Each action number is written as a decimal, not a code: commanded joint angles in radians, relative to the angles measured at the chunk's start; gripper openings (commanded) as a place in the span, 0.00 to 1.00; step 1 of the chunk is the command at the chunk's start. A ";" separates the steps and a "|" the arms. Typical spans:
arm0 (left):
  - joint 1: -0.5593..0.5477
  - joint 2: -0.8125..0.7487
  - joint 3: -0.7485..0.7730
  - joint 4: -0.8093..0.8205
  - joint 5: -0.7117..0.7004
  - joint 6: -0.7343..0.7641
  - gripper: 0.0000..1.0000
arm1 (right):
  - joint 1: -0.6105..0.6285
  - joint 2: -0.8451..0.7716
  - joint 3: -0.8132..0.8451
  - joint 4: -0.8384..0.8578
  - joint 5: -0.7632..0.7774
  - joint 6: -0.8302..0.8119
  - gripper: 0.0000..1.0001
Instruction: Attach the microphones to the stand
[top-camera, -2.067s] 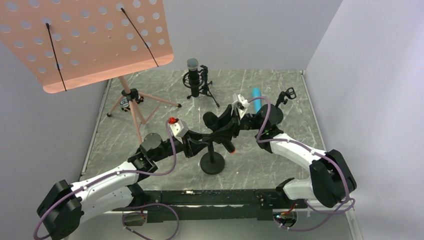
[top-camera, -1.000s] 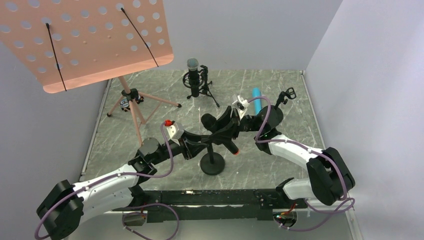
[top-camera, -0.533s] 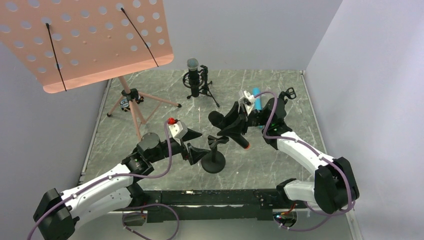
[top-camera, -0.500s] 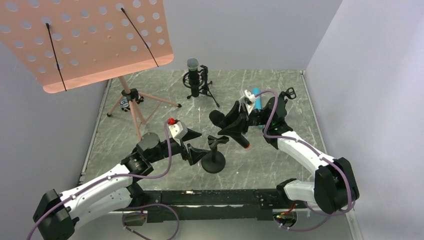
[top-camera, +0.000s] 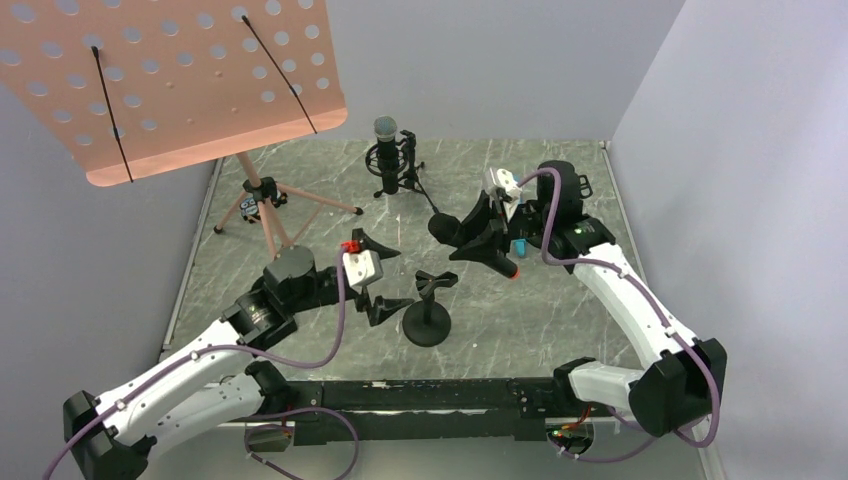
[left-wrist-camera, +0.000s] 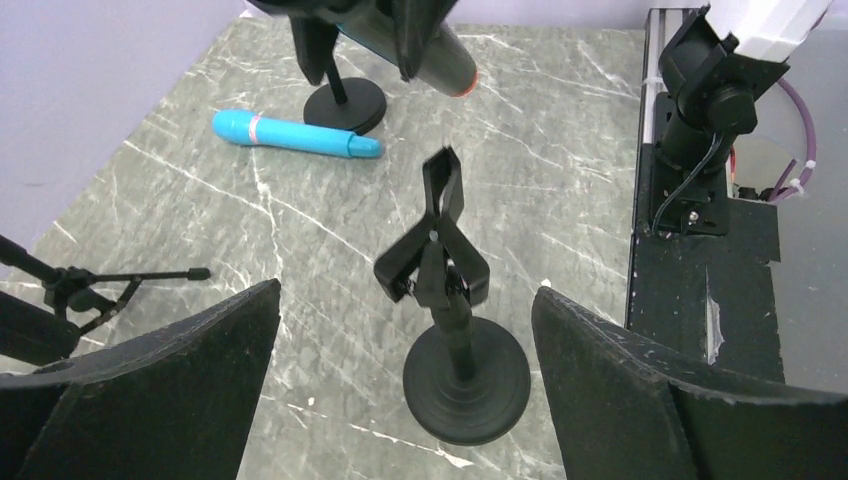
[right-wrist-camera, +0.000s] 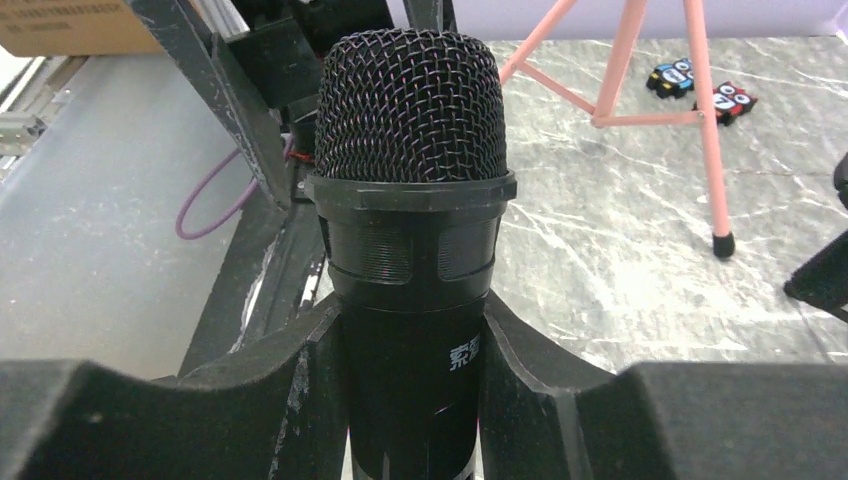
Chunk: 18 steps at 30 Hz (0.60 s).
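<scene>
A black stand (top-camera: 428, 322) with an empty spring clip (top-camera: 434, 283) stands at the table's middle; the left wrist view shows the clip (left-wrist-camera: 437, 245) shut. My left gripper (top-camera: 384, 274) is open just left of it, touching nothing. My right gripper (top-camera: 478, 238) is shut on the all-black microphone (top-camera: 470, 240), held tilted in the air behind and right of the clip, orange end (top-camera: 513, 271) low. Its mesh head (right-wrist-camera: 410, 95) fills the right wrist view. The blue microphone (left-wrist-camera: 295, 135) lies on the table. The silver-headed microphone (top-camera: 386, 150) sits upright in a tripod stand at the back.
A pink music stand (top-camera: 170, 80) on a tripod (top-camera: 262, 205) occupies the back left. Another round-based black stand (left-wrist-camera: 345, 100) is beyond the blue microphone. Grey walls close in the table's back and right sides. The arms' black base rail (top-camera: 430, 395) runs along the near edge.
My left gripper let go of the stand's clip, opened wide and drew back left. My right arm carried the black microphone from the clip up and toward the back right.
</scene>
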<state>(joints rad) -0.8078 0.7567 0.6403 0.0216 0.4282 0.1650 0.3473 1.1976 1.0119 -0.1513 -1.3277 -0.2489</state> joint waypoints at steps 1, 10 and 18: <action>-0.001 0.051 0.128 -0.017 0.033 -0.014 0.99 | -0.009 -0.029 0.185 -0.444 0.051 -0.370 0.08; -0.001 0.220 0.354 0.178 -0.027 -0.387 0.99 | -0.007 -0.004 0.278 -0.602 0.038 -0.419 0.08; -0.007 0.325 0.387 0.349 -0.003 -0.506 0.99 | -0.007 -0.054 0.208 -0.446 0.019 -0.269 0.09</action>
<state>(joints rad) -0.8078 1.0500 0.9806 0.2790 0.4244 -0.2550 0.3416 1.1767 1.2011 -0.6861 -1.2636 -0.5610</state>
